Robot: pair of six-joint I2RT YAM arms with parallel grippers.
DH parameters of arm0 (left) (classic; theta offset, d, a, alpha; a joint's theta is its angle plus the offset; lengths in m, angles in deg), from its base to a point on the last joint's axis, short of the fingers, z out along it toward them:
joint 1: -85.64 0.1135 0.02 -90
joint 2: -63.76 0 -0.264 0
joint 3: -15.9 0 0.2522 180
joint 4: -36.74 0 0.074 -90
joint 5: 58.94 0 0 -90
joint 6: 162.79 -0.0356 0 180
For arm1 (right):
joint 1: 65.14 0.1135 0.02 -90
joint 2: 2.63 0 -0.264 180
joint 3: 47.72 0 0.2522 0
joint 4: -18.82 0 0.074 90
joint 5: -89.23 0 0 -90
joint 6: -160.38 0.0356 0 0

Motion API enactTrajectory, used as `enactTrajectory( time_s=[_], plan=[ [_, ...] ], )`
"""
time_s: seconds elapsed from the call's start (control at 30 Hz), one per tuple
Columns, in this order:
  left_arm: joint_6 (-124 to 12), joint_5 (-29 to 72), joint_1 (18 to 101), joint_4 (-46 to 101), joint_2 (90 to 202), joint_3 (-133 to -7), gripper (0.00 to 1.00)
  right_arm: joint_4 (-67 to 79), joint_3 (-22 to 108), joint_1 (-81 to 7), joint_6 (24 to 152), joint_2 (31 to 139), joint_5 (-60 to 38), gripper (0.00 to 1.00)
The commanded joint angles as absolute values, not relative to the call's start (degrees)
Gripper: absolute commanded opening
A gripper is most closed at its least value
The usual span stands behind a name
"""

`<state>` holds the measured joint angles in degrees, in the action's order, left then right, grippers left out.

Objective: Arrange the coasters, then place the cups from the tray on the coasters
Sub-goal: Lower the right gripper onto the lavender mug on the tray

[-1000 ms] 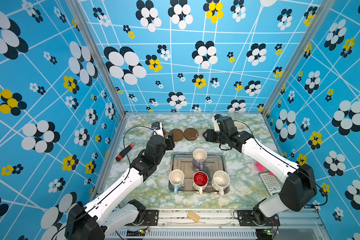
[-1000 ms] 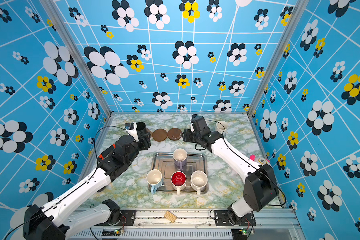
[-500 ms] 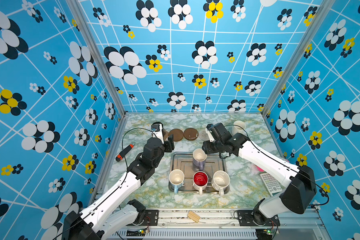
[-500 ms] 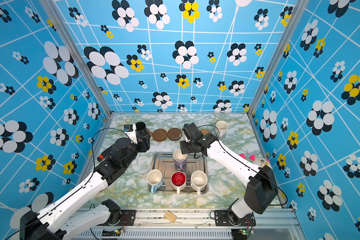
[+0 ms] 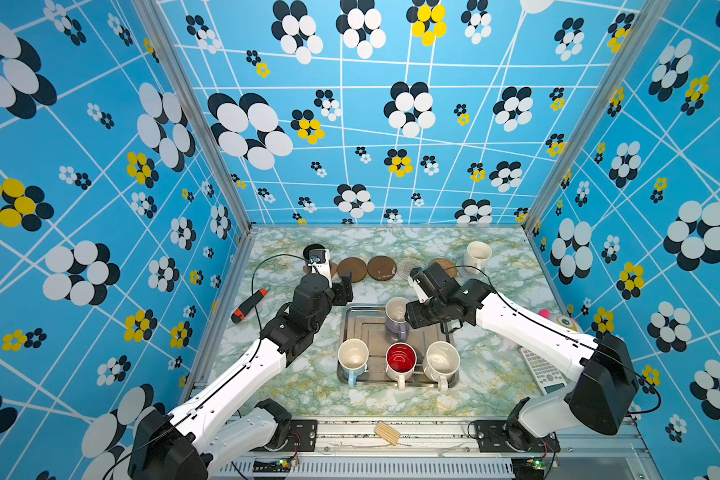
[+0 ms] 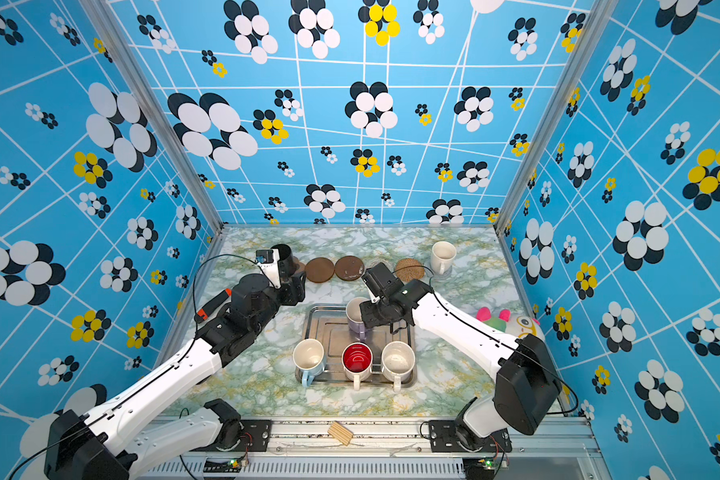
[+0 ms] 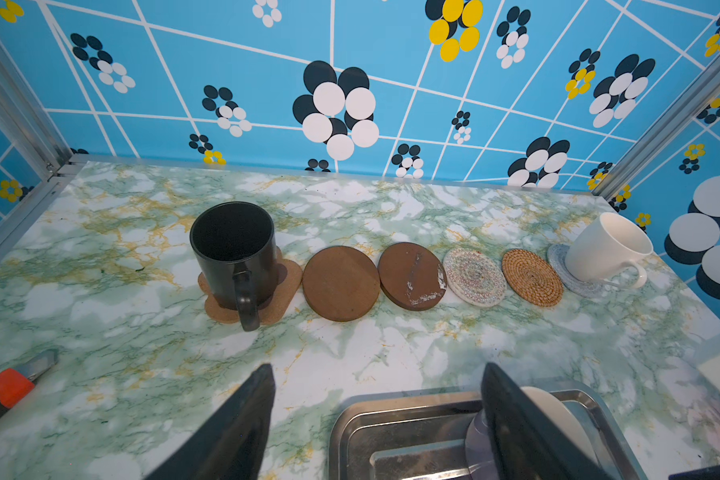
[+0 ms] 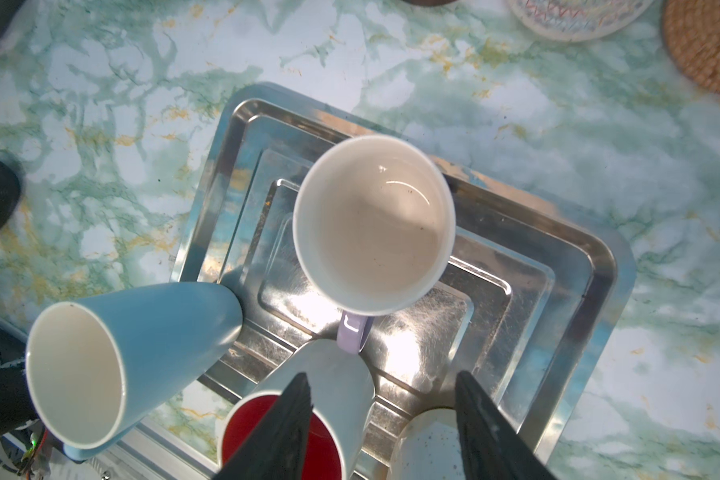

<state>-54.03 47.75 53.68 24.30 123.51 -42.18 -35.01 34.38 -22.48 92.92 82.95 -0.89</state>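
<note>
My left tool and right tool both gape empty; next I lower the right around the lavender cup at frame centre.

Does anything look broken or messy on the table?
Yes, a little. One dark-brown coaster, next to the whitish lacy coaster, has whitish scraped patches on top, as if its surface has worn off. Nothing looks spilled or tipped over.
</note>
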Motion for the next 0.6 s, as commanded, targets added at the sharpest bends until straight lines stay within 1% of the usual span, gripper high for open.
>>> enactTrajectory(
  time_s=[0.0,0.2,0.57],
  plan=[
    [-54.7,46.7,53.5,24.9,123.8,-42.9,0.80,-34.3,31.6,-22.0,95.2,82.2,-2.7,0.60],
    [-54.4,46.3,53.5,25.4,124.2,-42.8,0.81,-32.6,29.6,-21.2,96.9,81.8,-3.0,0.62],
    [-54.7,46.4,53.5,24.9,125.0,-43.2,0.82,-30.0,29.7,-19.6,98.2,85.6,-2.0,0.62]
  ],
)
